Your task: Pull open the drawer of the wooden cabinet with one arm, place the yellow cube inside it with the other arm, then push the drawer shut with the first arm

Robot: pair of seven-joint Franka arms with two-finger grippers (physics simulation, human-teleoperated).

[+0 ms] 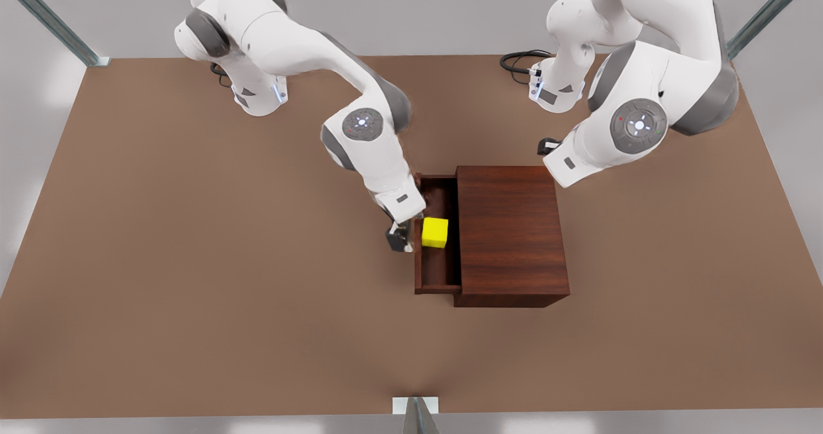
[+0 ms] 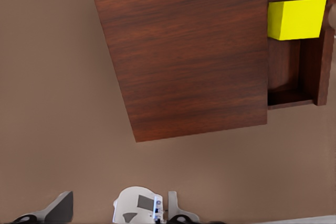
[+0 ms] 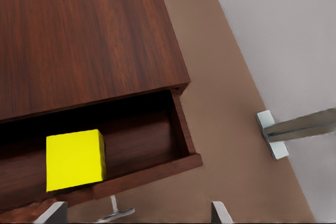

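Note:
The wooden cabinet (image 1: pixel 511 228) (image 2: pixel 189 51) (image 3: pixel 79 35) stands mid-table with its drawer (image 1: pixel 437 273) (image 3: pixel 157 171) pulled out toward the front view's left. Inside the drawer rests the yellow cube (image 1: pixel 434 233) (image 2: pixel 296 19) (image 3: pixel 73 160), free of both grippers. My right gripper (image 1: pixel 398 236) (image 3: pixel 135 212) is low at the drawer's front panel and open. Its fingers stand either side of the silver handle (image 3: pixel 113 212). My left gripper (image 1: pixel 548 144) (image 2: pixel 116 208) hovers open and empty above the table, behind the cabinet's far right corner.
The brown table (image 1: pixel 193 260) has free room all around the cabinet. Both arm bases (image 1: pixel 257 96) (image 1: pixel 553 90) stand at the back edge, with a black cable (image 1: pixel 521 61) by one. Metal posts (image 1: pixel 416 415) (image 3: pixel 294 129) mark the table's edges.

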